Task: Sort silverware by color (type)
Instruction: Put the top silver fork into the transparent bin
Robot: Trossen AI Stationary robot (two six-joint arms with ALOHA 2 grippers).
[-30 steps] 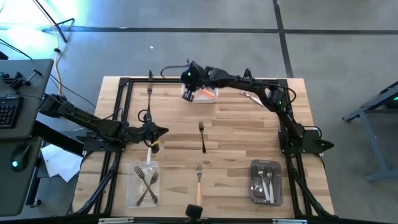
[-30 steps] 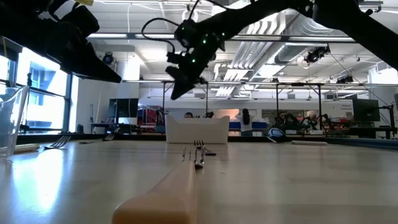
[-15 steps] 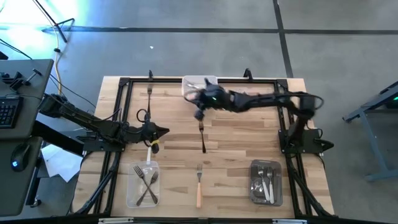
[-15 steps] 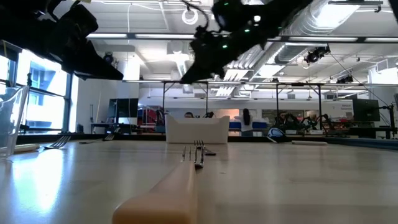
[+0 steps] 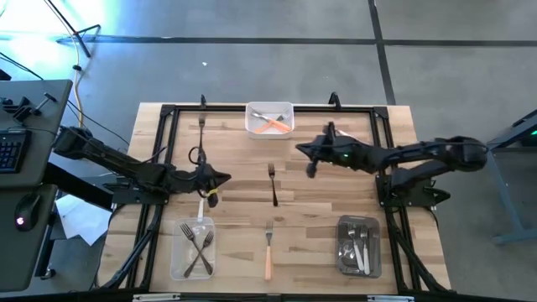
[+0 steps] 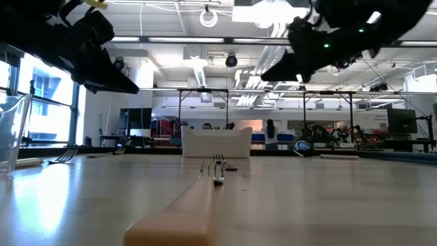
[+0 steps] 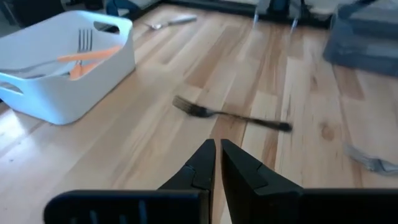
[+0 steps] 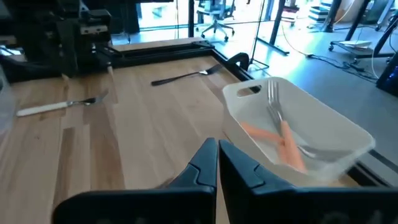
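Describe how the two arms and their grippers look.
Both arms are dark, jointed, with black cables looped along them. The right arm shows small green lights near its wrist. The left gripper and right gripper each end in two black, tapered, wedge-shaped fingers.

I can read no text, no labels, no brand marks, no numbers, no signs in any view

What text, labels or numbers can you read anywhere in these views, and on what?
None can be read.
The white tray, the forks and the table carry no visible print.
Signs in the room behind the table in the low view are too small and blurred to read.
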